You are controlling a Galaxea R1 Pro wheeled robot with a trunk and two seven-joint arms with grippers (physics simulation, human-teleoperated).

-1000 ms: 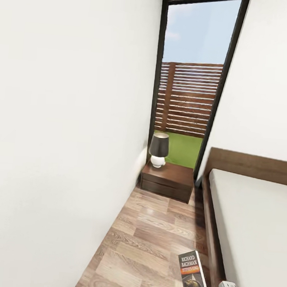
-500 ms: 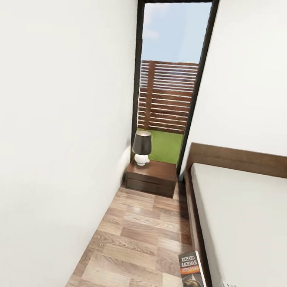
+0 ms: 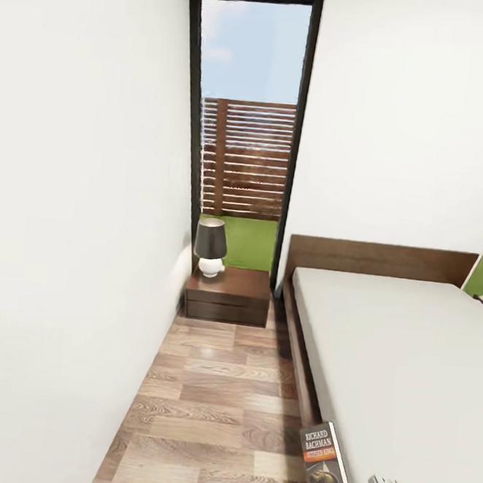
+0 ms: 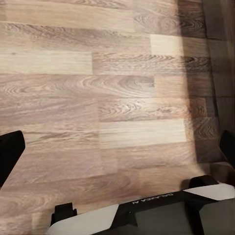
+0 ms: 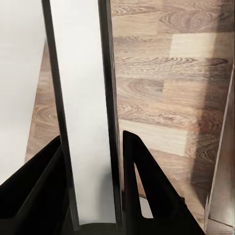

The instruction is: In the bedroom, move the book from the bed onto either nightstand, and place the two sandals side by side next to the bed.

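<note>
1 book (image 3: 325,468) pinched upright in right gripper (image 5: 93,186) jaws; left gripper (image 4: 117,147) jaws spread; 1 nightstand (image 3: 228,294), 1 bed (image 3: 401,343).

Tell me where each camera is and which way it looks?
Head view: up high, looking along the floor to the nightstand, bed beside; held book at the bottom.
Left wrist view: looking down at floor between open dark jaws of the left gripper.
Right wrist view: right gripper clamping the book's edge.
All views share the floor.
</note>
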